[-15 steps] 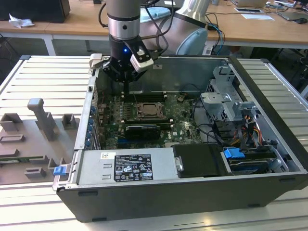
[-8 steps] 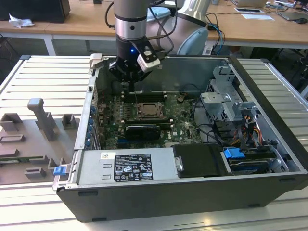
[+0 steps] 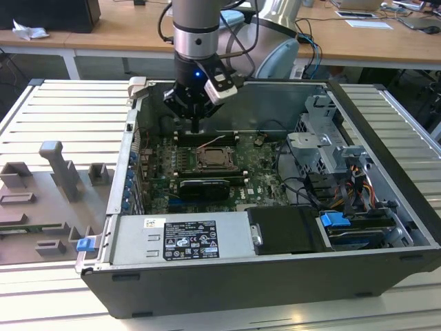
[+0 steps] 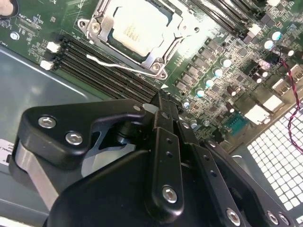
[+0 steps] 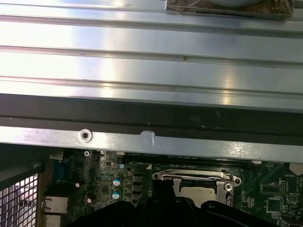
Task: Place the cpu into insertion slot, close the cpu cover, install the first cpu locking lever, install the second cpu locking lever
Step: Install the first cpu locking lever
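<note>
Hand (image 3: pixel 196 126) above the board (image 3: pixel 258 169) — chip (image 4: pixel 137 28) in its socket (image 3: pixel 219 165)
The hand's fingers (image 4: pixel 163 123) are pinched together, holding nothing, just beside the socket (by the memory slots (image 4: pixel 94 71)); the cover (image 4: pixel 158 64) lies flat around the chip.

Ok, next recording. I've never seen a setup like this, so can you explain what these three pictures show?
The exterior view comes from a camera off the arm. It shows a robot arm reaching down into an open computer case that lies on a slatted metal table. The two wrist views come from cameras riding on the arm, looking past its end effector at the green circuit board. In the second wrist view the silver chip already sits in its socket, with the metal cover frame lying flat around it. The end effector hovers above the board near the socket, fingers together, holding nothing I can see.
</note>
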Available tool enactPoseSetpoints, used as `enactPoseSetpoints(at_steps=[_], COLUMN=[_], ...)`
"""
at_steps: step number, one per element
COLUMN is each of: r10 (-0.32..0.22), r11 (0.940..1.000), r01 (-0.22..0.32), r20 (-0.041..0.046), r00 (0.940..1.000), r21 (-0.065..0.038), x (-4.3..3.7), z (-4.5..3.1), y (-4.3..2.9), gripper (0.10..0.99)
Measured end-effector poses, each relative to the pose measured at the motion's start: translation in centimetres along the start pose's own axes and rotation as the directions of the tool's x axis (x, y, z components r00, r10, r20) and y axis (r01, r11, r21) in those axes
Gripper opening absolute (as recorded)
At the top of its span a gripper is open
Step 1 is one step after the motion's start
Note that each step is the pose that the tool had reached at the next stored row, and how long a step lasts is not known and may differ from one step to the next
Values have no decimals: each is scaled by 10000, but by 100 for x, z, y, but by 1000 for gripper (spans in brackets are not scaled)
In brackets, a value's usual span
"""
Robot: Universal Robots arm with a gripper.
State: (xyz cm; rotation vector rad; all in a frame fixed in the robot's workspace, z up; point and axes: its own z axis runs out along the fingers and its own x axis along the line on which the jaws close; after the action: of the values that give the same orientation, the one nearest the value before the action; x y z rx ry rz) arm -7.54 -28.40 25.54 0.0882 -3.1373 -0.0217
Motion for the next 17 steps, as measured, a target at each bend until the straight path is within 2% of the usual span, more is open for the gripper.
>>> enactPoseSetpoints(at_steps=[4,7,8,10,11,12,13,17], r10=[1,4,5,9,8,8,7,8], r11=[10000,10000,10000,9994,9985,9981,9977,9976], r01=[-1,-4,-5,-8,-6,-6,-5,-6], r20=[2,-1,0,17,28,33,35,36], r00=[10000,10000,10000,10000,10000,10000,10000,10000], r21=[-1,-6,-38,-346,-543,-618,-682,-692], x=[-30,-90,-108,-124,-124,-123,-123,-122], z=[2,11,13,17,19,22,26,28], y=[-1,-6,-9,-21,-34,-43,-57,-68], gripper=[106,106,106,106,106,106,106,106])
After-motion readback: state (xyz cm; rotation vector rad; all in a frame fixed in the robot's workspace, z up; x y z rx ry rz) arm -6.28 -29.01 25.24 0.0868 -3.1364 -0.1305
